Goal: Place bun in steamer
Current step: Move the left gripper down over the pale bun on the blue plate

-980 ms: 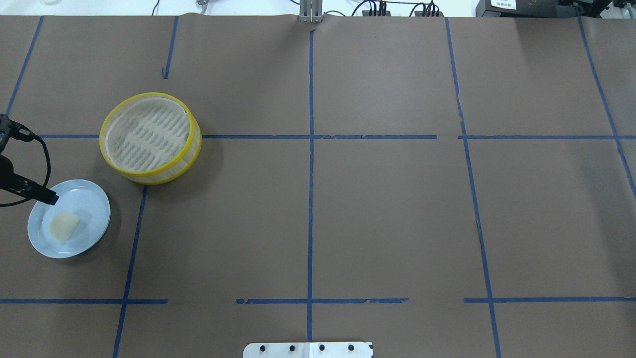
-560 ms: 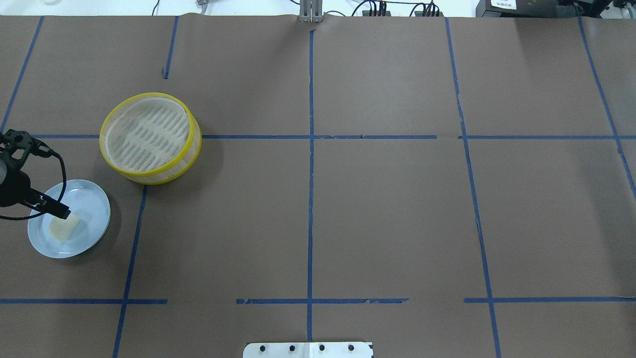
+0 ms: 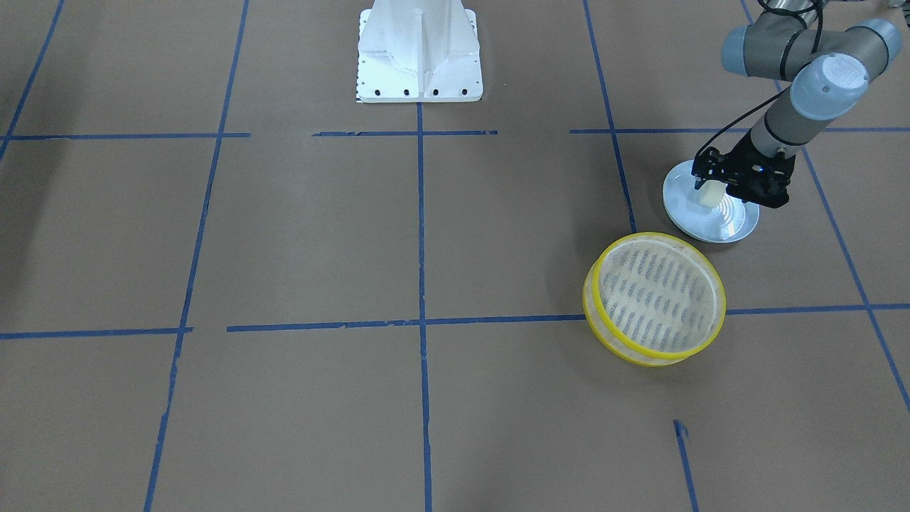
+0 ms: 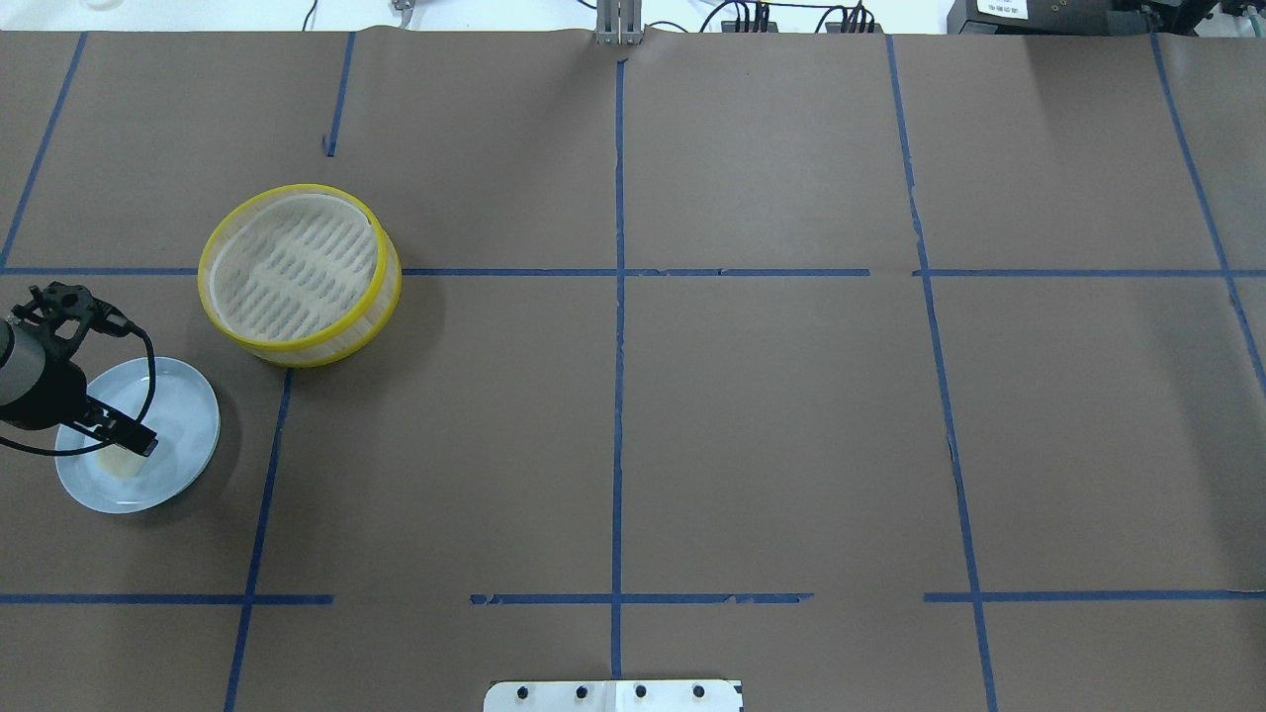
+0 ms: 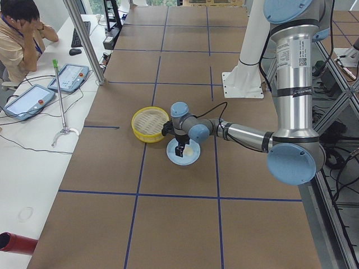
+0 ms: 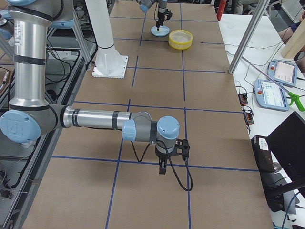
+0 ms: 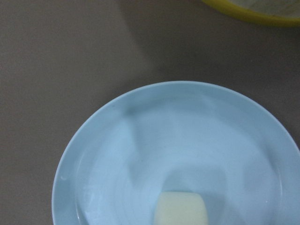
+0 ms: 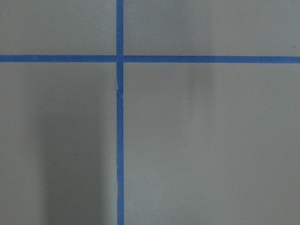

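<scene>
The job was at the reach-and-grasp step. The bun point(image 3: 708, 197) lay on the light blue plate point(image 3: 732, 224) at the right of the front-facing view, not yet lifted. The left gripper point(image 4: 143, 445) hung low over it, at the lower left of the overhead view. The left wrist view showed the bun at its bottom edge, with no fingers to either side of it. I could not tell whether those fingers were apart or together, and nothing showed them holding the bun.

The steamer point(image 3: 654, 297) stood empty on the worktop point(image 4: 692, 396), near the plate but apart from it. The right gripper point(image 6: 162, 169) hung over bare worktop in the foreground of the right-side view, and its fingers could not be read either.

The next move probably called for bringing the fingers down on either side of the soft bun and closing them gently. The arm would then need to lift it clear of the steamer's yellow rim.
</scene>
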